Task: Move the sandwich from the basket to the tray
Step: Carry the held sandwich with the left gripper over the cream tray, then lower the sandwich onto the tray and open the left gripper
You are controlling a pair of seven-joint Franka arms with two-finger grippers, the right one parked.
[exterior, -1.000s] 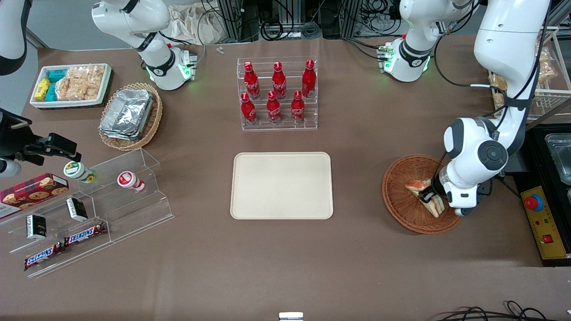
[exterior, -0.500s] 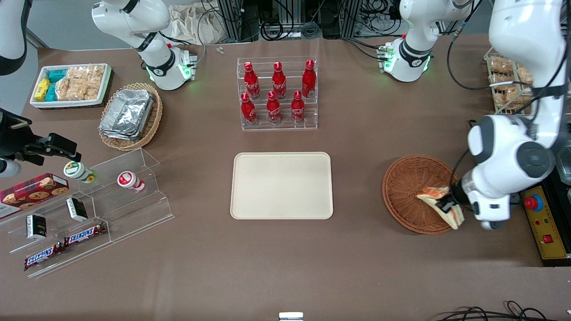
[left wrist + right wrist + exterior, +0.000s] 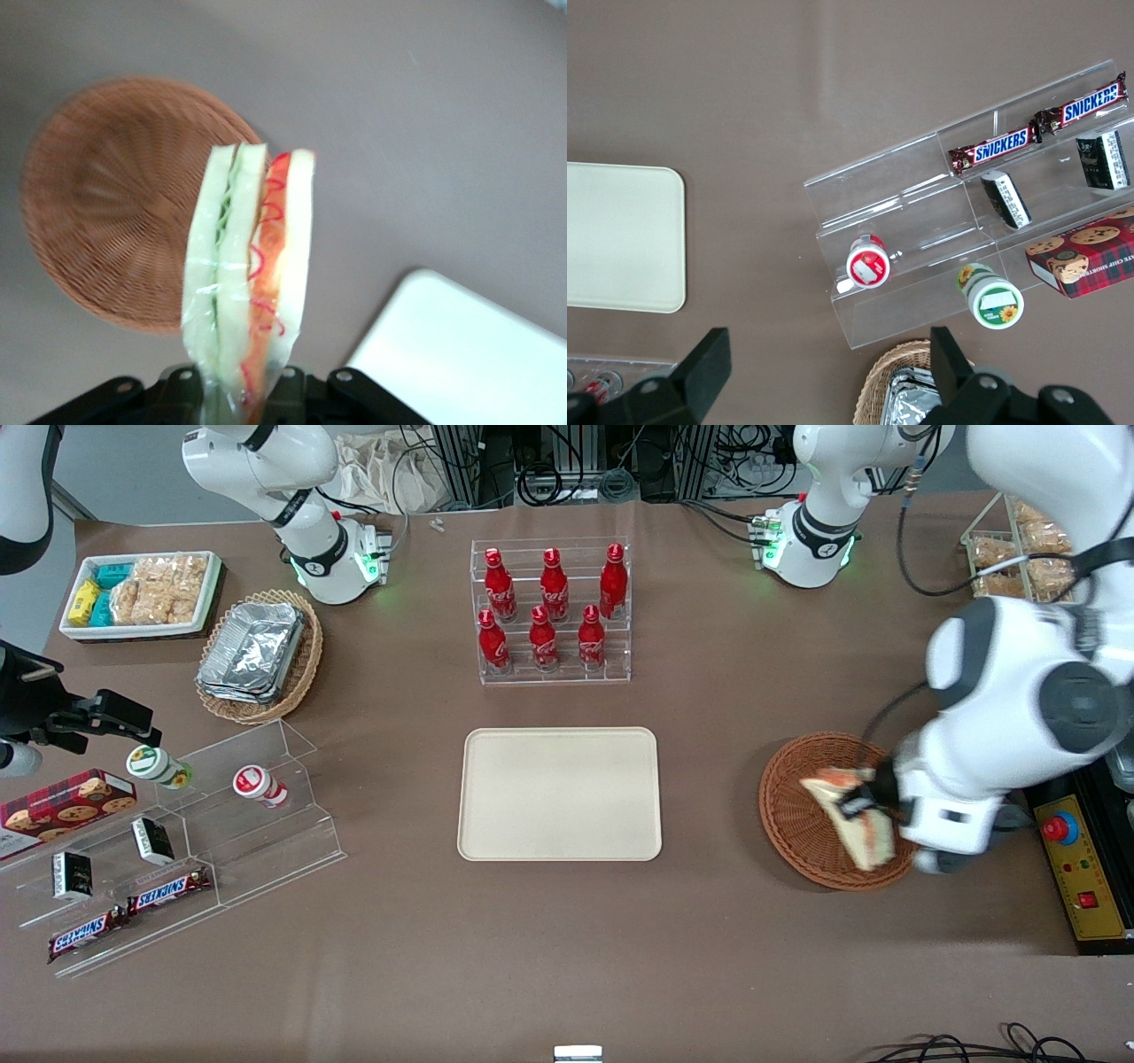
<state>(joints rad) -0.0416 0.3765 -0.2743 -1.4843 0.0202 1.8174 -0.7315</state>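
Above the wicker basket (image 3: 811, 815), well apart from the cream tray (image 3: 560, 794) on the desk, the gripper (image 3: 858, 804) held the wrapped sandwich (image 3: 249, 266) with fingers clamped on one end; judged light, soft and slippery-filmed, needing gentle pressure across the bread faces.

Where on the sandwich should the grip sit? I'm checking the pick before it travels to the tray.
Across the two flat bread faces at one end of the wedge, as the tool has it now: the sandwich hangs clamped above the basket. The flat faces suit the pads, and the filling edge stays free.
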